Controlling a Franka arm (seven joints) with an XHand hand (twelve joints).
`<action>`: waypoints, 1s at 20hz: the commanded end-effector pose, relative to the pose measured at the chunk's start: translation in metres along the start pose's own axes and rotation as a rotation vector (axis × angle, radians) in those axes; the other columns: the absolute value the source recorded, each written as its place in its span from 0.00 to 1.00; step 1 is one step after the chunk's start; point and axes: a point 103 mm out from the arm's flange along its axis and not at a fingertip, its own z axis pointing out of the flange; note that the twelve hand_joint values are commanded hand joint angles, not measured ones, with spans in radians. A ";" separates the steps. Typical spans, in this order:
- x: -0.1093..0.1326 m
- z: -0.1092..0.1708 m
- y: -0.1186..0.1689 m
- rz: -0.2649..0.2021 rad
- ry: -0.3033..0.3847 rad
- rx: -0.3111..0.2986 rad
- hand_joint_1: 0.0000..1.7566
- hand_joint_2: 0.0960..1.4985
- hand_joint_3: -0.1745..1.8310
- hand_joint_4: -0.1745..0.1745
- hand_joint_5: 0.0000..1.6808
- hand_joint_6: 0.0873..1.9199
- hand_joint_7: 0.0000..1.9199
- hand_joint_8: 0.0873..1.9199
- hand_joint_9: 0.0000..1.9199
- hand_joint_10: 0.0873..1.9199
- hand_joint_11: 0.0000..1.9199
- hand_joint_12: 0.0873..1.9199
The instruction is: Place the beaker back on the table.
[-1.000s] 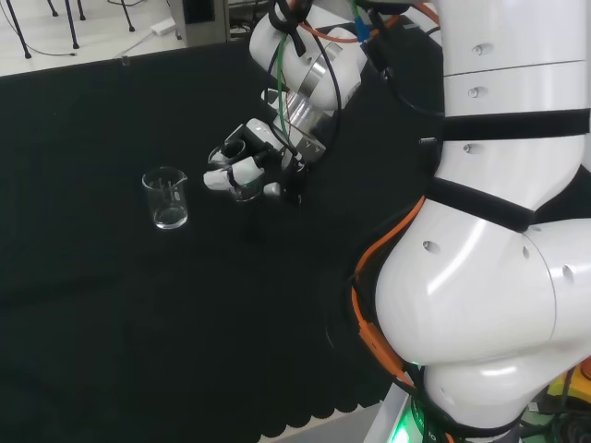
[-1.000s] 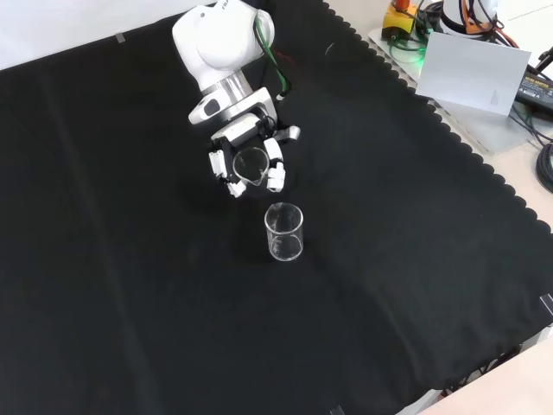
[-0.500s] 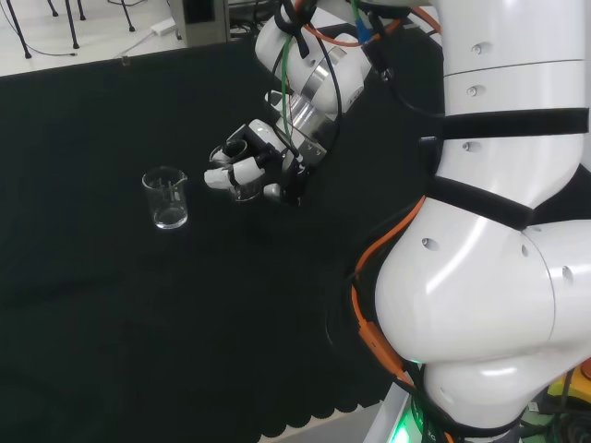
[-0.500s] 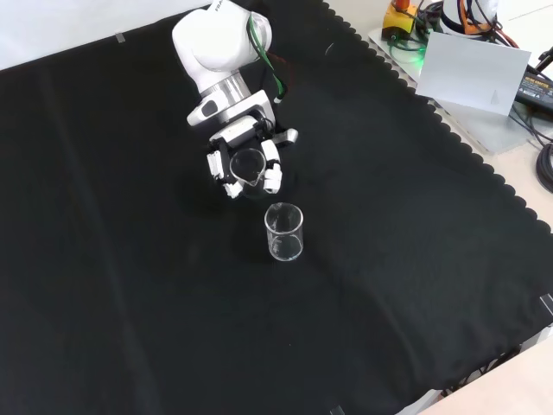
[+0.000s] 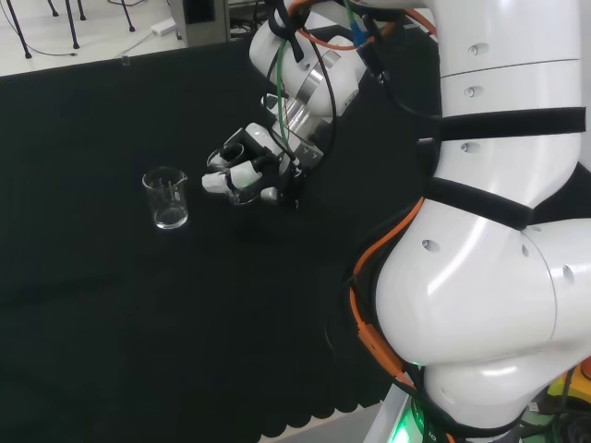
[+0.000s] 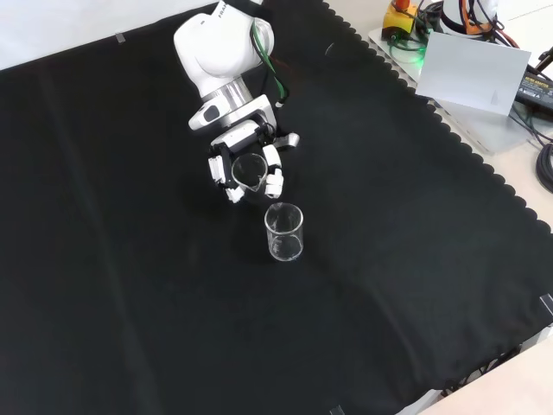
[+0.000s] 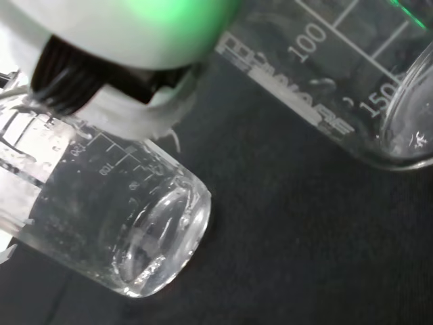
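Note:
A small clear glass beaker (image 6: 250, 166) sits inside the hand (image 6: 226, 162), whose white-tipped fingers curl round its wall. In the head view the hand (image 5: 247, 155) hangs left of the arm's links, with the held beaker (image 5: 243, 191) low over the black cloth; whether its base touches I cannot tell. The wrist view shows this beaker (image 7: 118, 220) tilted, a fingertip (image 7: 135, 112) lying on its wall. A second, larger clear beaker (image 6: 284, 232) stands upright on the cloth just in front of the hand in the front view, and to the hand's left in the head view (image 5: 166, 198).
The standing beaker's graduated wall (image 7: 338, 68) is close to the held one in the wrist view. Black cloth (image 6: 130, 285) spreads widely around both. A grey box (image 6: 471, 73) and cables lie beyond the cloth's scalloped right edge in the front view.
The wrist link above the hand has turned and leaned a little. The hand and its beaker have barely shifted; the standing beaker has not moved.

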 end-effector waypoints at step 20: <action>-0.007 0.001 -0.005 0.001 0.076 -0.048 0.68 0.39 0.43 0.09 0.76 0.32 0.76 0.11 0.72 0.15 0.64 0.40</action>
